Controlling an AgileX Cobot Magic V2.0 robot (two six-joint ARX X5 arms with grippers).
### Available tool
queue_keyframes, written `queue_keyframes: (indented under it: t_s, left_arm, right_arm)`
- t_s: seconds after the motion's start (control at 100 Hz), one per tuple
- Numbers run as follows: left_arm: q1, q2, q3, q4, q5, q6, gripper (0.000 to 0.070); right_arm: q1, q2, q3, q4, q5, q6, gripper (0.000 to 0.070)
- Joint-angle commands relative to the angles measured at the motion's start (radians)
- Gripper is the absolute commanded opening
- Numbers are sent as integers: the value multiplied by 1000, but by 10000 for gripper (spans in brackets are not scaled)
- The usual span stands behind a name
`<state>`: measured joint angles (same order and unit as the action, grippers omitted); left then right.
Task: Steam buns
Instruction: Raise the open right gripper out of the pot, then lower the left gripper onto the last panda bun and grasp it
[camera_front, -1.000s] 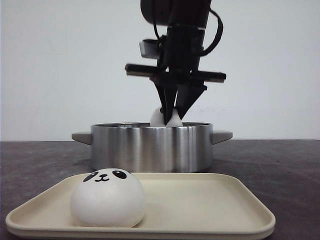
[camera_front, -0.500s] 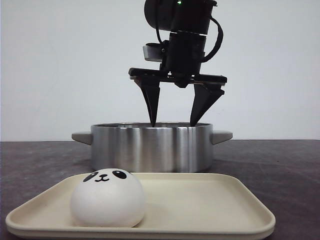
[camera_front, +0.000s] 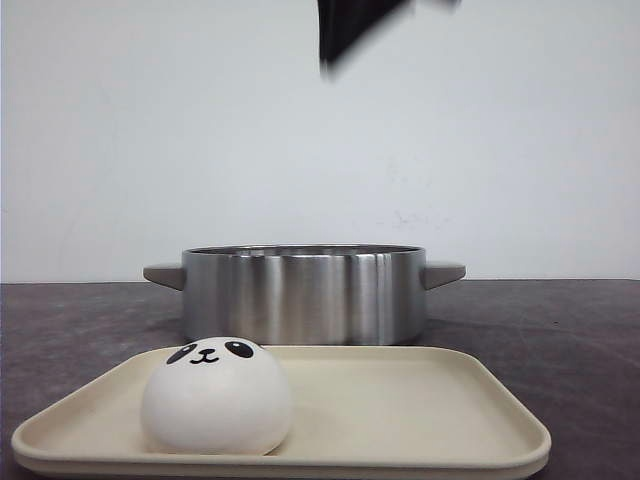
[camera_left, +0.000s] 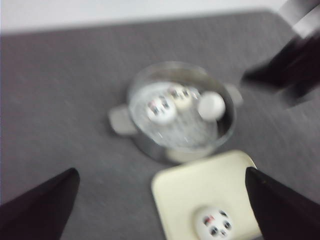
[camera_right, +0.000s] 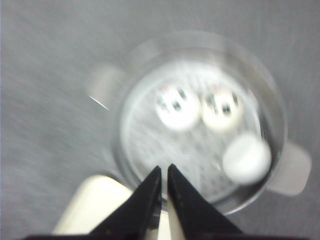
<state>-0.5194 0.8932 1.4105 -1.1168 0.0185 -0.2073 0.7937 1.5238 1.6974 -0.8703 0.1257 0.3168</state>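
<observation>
One panda-faced white bun (camera_front: 215, 397) sits on the left of the cream tray (camera_front: 420, 400). It also shows in the left wrist view (camera_left: 212, 223). Three more buns (camera_right: 177, 106) (camera_right: 221, 108) (camera_right: 246, 158) lie inside the steel pot (camera_front: 300, 295); the third shows no face. My right gripper (camera_right: 164, 169) is shut and empty, high above the pot's near rim; only its blurred tips (camera_front: 345, 40) show at the top of the front view. My left gripper (camera_left: 162, 200) is wide open and empty, high over the table above the tray and pot.
The pot has two side handles (camera_front: 165, 273) (camera_front: 445, 270) and stands just behind the tray on a dark grey table (camera_front: 560, 330). A plain white wall is behind. My right arm (camera_left: 292, 65) shows as a dark blur in the left wrist view.
My right gripper held a bun at the pot's rim, opened and let it go into the pot. It has since risen almost out of the front view and shut.
</observation>
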Motion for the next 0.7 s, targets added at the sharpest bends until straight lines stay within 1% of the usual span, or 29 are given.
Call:
queue_keyframes:
  t_s: [0.0,0.13,0.2,0.33,0.38,0.47,0.59,0.69]
  left_arm:
    - [-6,11,-55,26,50,-50,673]
    - [-23,45,-224,74,151,-100,679]
    - [-47,77,-309,99,195,-117,680]
    - [-116,163,-420,159,238,-152,700]
    - [-151,203,-440,185,248,-160,700]
    - [-217,284,-445,236,242,-165,700]
    - [-282,390,-445,329,241,-210,700]
    - [-317,476,-445,372,241,-231,700]
  right_arm:
    - [36,-54,20,3,42,-10,7]
    - [91,-174,20,2,149,-10,7]
    - [106,-218,20,1,190,-10,7]
    - [108,-264,20,-13,200,-10,7]
    - [108,-271,20,-25,218,-10,7]
    - [108,-271,20,-53,243,-10,7]
    - [108,-269,19,-81,246,-8,7]
    - [108,-265,19,-81,244,-3,7]
